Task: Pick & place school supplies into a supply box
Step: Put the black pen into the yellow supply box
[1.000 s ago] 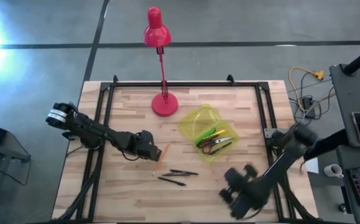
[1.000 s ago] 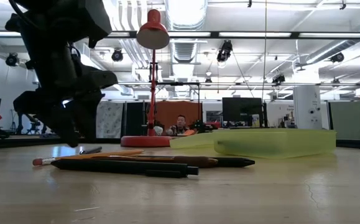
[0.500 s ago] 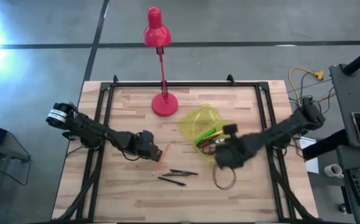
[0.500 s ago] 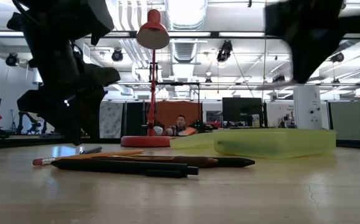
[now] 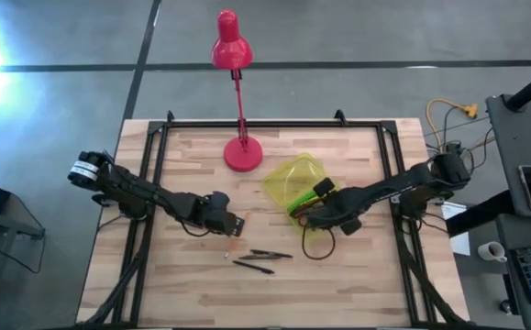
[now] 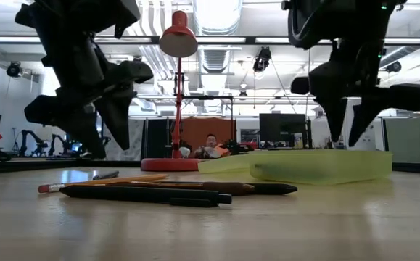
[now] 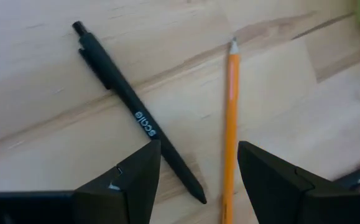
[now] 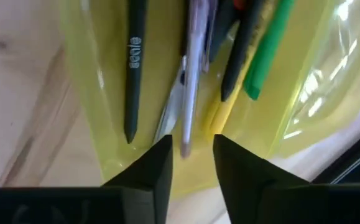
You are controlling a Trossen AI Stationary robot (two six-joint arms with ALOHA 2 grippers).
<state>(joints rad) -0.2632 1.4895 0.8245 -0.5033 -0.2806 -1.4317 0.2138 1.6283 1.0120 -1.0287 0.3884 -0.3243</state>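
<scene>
The translucent yellow-green supply box (image 5: 294, 183) lies open right of the table's middle. It holds a black pen (image 8: 132, 81), a silvery pen (image 8: 192, 74), a green marker (image 8: 268, 53) and a yellow pencil (image 8: 220, 115). My right gripper (image 8: 192, 165) hangs open above the box's near end (image 6: 318, 165), pointing down, and the silvery pen's tip shows in the gap below its fingers. My left gripper (image 7: 198, 186) is open above the table's left part, over an orange pencil (image 7: 231, 124) and a black pen (image 7: 136, 112). Two more black pens (image 5: 263, 259) lie nearer the front edge.
A red desk lamp (image 5: 239, 151) stands at the far middle, just left of the box. A black frame (image 5: 160, 137) runs round the tabletop. Bare wood lies along the front edge and the far left.
My right gripper has swung from the table's near right corner toward the far edge and the left, to above the supply box, and has rolled about its own axis on the way.
</scene>
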